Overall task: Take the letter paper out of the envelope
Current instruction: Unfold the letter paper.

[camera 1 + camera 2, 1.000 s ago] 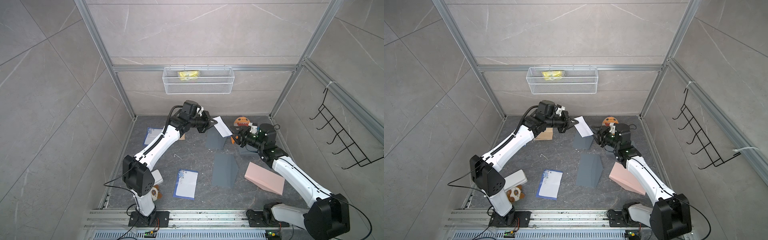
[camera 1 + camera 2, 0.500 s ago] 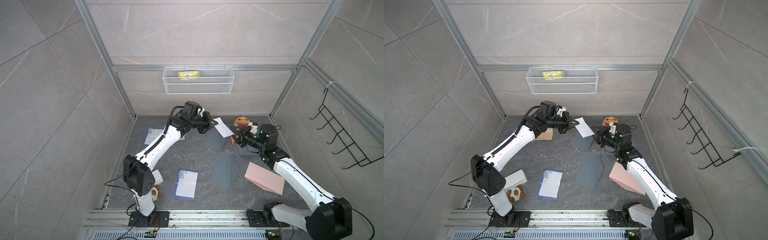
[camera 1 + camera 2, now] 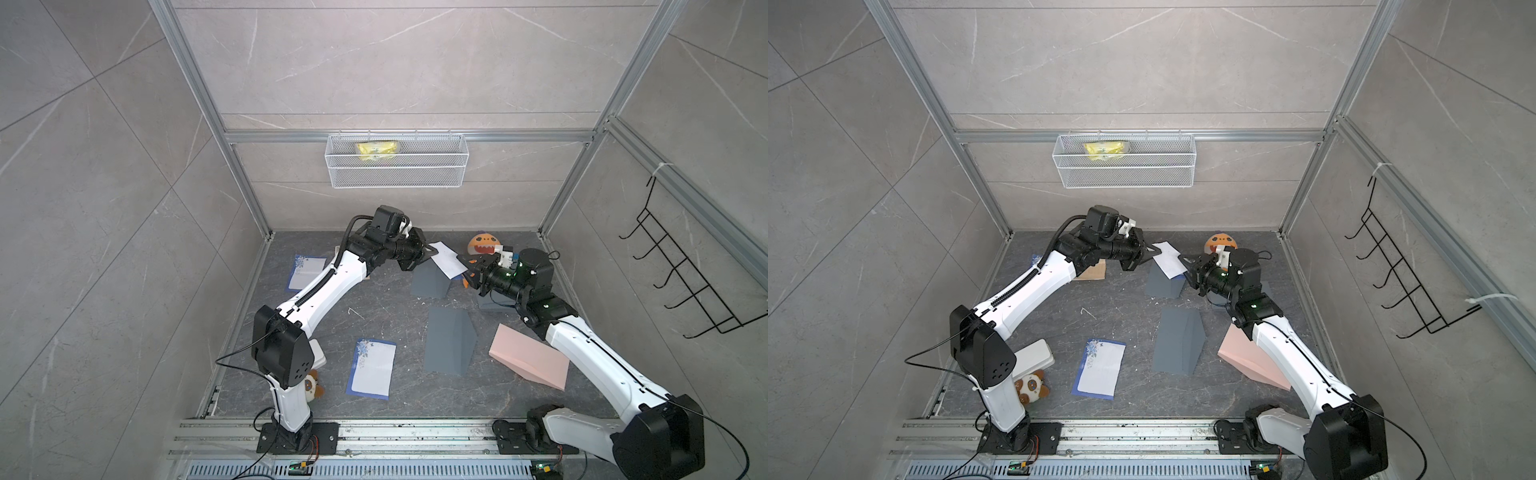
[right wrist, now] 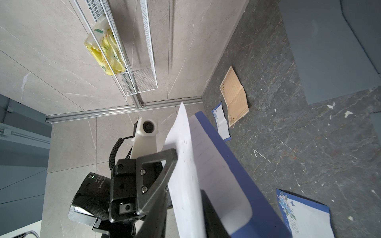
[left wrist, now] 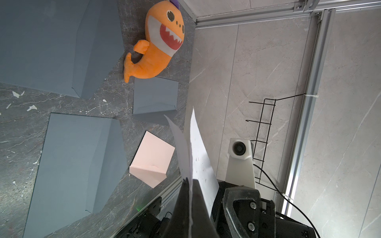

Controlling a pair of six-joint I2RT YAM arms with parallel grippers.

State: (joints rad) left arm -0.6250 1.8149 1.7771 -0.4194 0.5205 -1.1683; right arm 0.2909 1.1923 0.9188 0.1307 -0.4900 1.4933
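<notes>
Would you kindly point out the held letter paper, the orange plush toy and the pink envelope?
letter paper (image 3: 448, 259): a top view, middle of the sheet.
orange plush toy (image 5: 150, 63): left wrist view, its orange body.
pink envelope (image 3: 528, 357): a top view, its flat face.

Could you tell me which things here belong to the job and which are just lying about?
In the job: white folded letter sheet, pinched in the left arm's jaws, right arm's jaws at its other end; grey paper envelope nearest it, likely its source.
Lying about: orange plush shark; panda plush; pink paper envelope; blue-bordered sheet on the floor; yellow packet in the wire basket.
</notes>
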